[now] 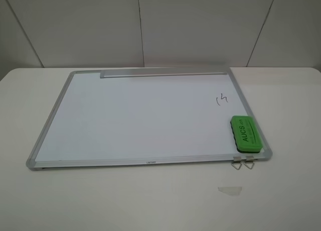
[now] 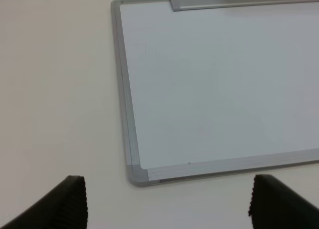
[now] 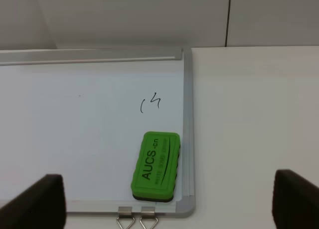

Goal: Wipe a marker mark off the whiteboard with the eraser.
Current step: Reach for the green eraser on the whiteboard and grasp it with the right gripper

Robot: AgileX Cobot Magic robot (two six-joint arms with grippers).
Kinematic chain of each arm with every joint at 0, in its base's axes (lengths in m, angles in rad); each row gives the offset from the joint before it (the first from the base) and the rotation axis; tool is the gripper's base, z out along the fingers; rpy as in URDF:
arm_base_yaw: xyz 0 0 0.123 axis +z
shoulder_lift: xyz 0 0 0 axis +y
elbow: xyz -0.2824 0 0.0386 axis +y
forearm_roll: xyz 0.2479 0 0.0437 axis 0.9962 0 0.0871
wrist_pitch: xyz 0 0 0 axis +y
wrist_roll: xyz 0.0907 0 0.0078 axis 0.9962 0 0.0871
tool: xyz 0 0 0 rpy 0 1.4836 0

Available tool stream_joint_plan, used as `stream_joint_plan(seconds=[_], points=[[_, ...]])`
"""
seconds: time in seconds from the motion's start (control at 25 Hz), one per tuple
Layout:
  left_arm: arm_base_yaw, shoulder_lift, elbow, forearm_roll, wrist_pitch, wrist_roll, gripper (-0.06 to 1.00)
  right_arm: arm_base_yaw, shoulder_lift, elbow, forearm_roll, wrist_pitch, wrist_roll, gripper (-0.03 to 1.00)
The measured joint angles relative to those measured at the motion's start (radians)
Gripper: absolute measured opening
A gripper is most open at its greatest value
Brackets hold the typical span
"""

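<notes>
Clearly, eraser (image 3: 155,167) lies ahead of right end effector (image 3: 165,204).

- Table (image 1: 150,201): white, matte, flat top. It fills the lower half of the exterior high view, and its far corners look rounded.
- Small pale patch (image 1: 229,190): lies flat on the table near the front, right of centre. It is faintly translucent and irregular in outline, like tape or a smear; the material cannot be told.
- Wall (image 1: 200,25): off-white panels rising behind the table's far edge.
- Seams (image 1: 141,27): thin dark lines between the wall panels, one upright and others slanting outward. One upright seam also shows in the right wrist view.
</notes>
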Motion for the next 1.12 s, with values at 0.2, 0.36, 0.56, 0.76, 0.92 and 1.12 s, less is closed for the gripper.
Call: stream_joint_plan(seconds=[0.2,0.36,0.56,0.76,0.92,1.12], points=[[0.000,0.000,0.000,0.000,0.000,0.000,0.68,0.000,0.000,0.000,0.000,0.000,0.000,0.83],[0.000,0.000,0.000,0.000,0.000,0.000,0.68,0.000,0.000,0.000,0.000,0.000,0.000,0.83],[0.000,0.000,0.000,0.000,0.000,0.000,0.68,0.000,0.000,0.000,0.001,0.000,0.000,0.83],[0.000,0.000,0.000,0.000,0.000,0.000,0.68,0.000,0.000,0.000,0.001,0.000,0.000,0.83],[0.000,0.000,0.000,0.000,0.000,0.000,0.68,0.000,0.000,0.000,0.001,0.000,0.000,0.83],[0.000,0.000,0.000,0.000,0.000,0.000,0.68,0.000,0.000,0.000,0.001,0.000,0.000,0.83]])
